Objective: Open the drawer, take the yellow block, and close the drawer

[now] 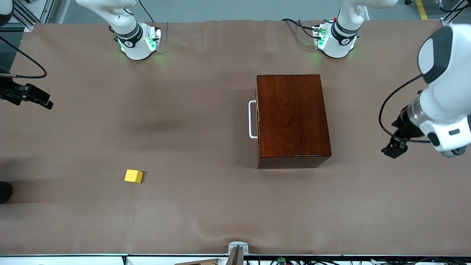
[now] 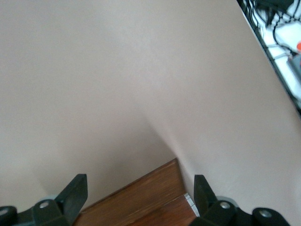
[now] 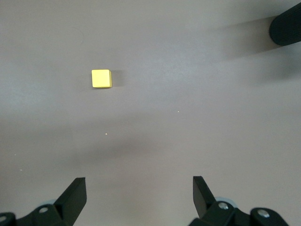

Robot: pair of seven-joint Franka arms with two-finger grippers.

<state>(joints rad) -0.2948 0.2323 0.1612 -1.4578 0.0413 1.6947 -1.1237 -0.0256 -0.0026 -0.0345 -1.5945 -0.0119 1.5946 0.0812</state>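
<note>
drawer (image 1: 292,119) shut, mid-table | block (image 1: 133,176) out on table toward right arm's end | left gripper (image 2: 138,200), right gripper (image 3: 139,197) both wide open, empty | I see task's end state

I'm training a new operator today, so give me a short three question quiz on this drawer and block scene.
1. True or false: the wooden drawer box is closed, its white handle facing the right arm's end of the table.
2. Where is the yellow block? A) inside the drawer B) on the bare table, nearer the front camera than the box C) in a pincer
3. Fill in: the fingers of the left pincer and right pincer are both ____.

Key: 1 true. 2 B. 3 open; each hangs apart from both things, gripping nothing.
</note>
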